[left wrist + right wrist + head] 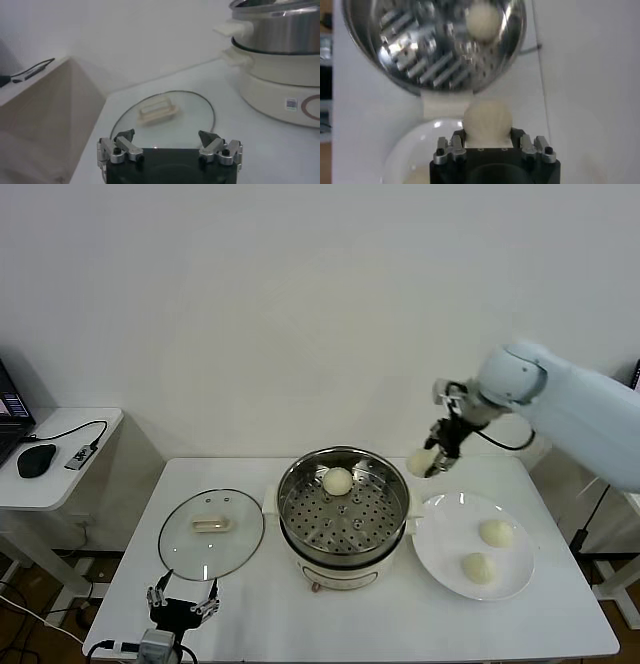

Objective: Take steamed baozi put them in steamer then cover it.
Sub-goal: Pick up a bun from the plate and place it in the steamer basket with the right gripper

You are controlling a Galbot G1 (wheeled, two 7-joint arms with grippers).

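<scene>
1 smooth cream-white baozi (486, 118) pinched in the right gripper (432, 461), raised beside the steamer (343, 529).
Left gripper (169, 146) spread near the cover (211, 533).

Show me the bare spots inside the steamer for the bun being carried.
The steamer basket holds one baozi at its far rim; the near and middle perforated floor is bare. The right pincer holds another baozi just outside the right rim. The plate has two buns on its right half; its left half is free.
</scene>
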